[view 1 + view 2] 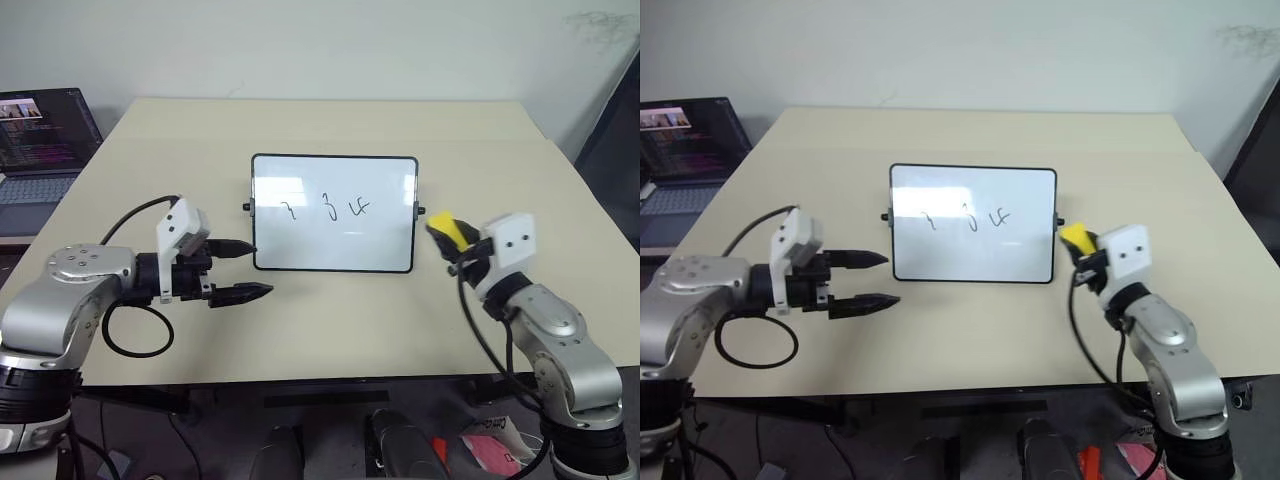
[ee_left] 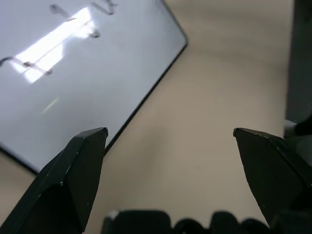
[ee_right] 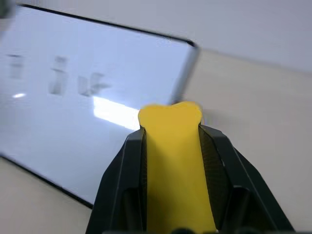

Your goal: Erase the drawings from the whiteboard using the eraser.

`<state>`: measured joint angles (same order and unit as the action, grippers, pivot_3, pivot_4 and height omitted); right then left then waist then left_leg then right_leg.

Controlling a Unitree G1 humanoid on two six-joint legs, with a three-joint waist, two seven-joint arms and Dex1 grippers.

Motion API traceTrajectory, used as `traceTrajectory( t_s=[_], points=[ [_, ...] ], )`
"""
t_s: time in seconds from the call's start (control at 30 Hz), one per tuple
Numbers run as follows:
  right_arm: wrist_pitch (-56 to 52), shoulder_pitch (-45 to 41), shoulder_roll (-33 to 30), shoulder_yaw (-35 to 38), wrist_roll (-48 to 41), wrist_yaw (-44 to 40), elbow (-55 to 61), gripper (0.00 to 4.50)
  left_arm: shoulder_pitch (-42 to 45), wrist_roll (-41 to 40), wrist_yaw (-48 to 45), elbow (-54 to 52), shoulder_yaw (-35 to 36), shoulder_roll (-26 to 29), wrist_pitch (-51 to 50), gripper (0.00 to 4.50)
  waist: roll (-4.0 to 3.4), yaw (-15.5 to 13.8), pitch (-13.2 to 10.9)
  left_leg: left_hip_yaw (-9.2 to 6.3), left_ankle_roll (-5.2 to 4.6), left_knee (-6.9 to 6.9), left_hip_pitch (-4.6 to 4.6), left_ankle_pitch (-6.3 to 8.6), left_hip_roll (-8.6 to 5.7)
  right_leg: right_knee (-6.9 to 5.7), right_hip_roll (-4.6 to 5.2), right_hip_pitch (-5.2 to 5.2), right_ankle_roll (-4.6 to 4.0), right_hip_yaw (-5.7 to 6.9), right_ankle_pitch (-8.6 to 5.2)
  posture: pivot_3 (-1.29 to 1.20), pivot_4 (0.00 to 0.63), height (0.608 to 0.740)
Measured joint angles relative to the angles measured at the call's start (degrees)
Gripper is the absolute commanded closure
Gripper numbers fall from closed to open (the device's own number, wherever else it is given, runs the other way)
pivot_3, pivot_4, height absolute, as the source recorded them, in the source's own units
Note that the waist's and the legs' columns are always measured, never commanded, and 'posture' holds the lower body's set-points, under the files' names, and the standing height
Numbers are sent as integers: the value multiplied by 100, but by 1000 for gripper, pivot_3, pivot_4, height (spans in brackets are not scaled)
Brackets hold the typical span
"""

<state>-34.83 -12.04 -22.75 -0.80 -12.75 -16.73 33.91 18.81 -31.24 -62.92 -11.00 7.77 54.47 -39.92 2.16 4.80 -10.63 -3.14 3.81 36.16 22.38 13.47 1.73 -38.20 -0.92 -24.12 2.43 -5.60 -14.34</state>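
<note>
Eraser (image 3: 173,161) pinched – beside whiteboard (image 1: 333,245) right edge

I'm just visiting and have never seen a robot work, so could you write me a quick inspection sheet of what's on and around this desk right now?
Surface: beige table, bare apart from the job's things.
Job's things: whiteboard stands upright mid-table; three drawings in a row, unerased; yellow eraser held just off the board's right edge.
Clutter: nothing seen on the table.
Grippers: left gripper open and empty at the board's left edge; right gripper shut on the eraser.
Cables: black cable loops beside the left arm; another runs along the right arm.
Surroundings: open laptop at far left; pale wall behind.
</note>
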Motion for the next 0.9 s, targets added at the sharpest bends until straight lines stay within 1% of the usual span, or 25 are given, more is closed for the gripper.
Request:
traceTrajectory(
  t_s=[0.13, 0.27, 0.43, 0.5, 0.67, 0.9],
  points=[
    [-25, -694, 10, -646, 262, -136, -93, 3306, -87, 36, 310, 69, 149, 107, -243, 0, 1, 3, 0, 2, 0, 4, 1, 0, 0, 0, 0, -1, 2, -1, 3, 0, 150, 740],
    [-42, -1573, 113, -1290, 535, -341, -566, 3308, -82, 98, 395, 416, 194, 241, -341, 0, 1, 1, 0, -1, 0, -1, 2, 0, 1, 2, 0, -3, 0, 4, 2, 0, 150, 740],
    [195, -2656, 527, -1924, 959, -573, -1842, 3308, 191, 241, 566, 911, 198, 252, -355, 0, 1, 1, 0, -3, 0, 2, 13, 0, 1, 4, 0, -9, -1, 7, 4, 0, 150, 740],
    [303, -3157, 822, -2157, 1124, -667, -2471, 3308, 253, 257, 609, 951, 197, 251, -355, 0, 1, 2, 0, -4, 0, 1, 15, 0, 1, 3, 0, -12, -7, 7, 7, 0, 150, 740],
    [758, -4099, 1449, -2454, 1446, -813, -3844, 3321, 343, 257, 590, 952, 134, 212, -355, 0, 1, 6, 0, -7, 0, -2, 26, 0, 1, 3, 1, -22, -27, 10, 19, 0, 150, 740],
    [1657, -4787, 1844, -2526, 1943, -793, -5789, 3326, 285, 256, 426, 882, 47, 209, -323, 0, 3, 9, 1, -12, 1, 0, 31, 0, -1, 3, 3, -24, -29, 14, 21, 0, 150, 740]
  ],
)
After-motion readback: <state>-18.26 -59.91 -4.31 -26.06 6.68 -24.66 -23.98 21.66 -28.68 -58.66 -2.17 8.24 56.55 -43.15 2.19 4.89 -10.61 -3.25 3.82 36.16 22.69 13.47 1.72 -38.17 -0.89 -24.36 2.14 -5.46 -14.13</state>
